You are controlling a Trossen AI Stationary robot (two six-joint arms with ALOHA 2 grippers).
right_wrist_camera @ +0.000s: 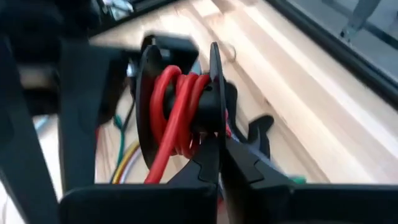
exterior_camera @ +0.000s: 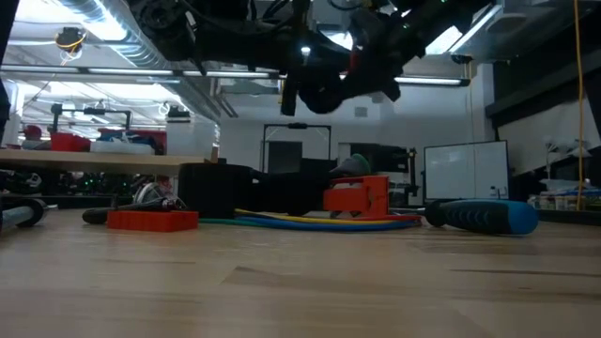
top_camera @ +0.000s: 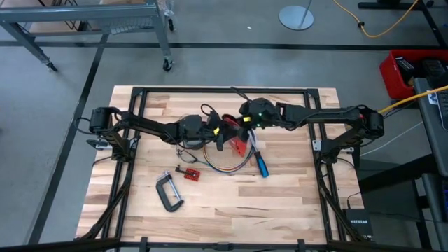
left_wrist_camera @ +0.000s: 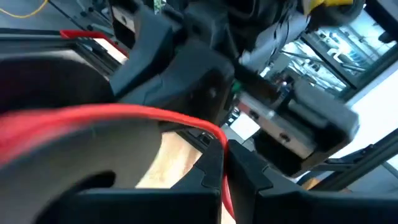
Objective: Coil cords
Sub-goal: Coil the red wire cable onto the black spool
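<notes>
Bright overhead lighting, blurred wrist views

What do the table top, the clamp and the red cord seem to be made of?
Table: pale wood strips, matte, grain showing. Clamp: dull grey, probably metal. Red cord: smooth glossy sheath, likely plastic, bending easily around a black spool.

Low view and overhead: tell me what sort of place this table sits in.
Most likely a workshop or robotics lab. A wooden table with a C-clamp and a blue-handled screwdriver stands on a grey concrete floor; metal shelving, a whiteboard and ceiling ducts show around it.
</notes>
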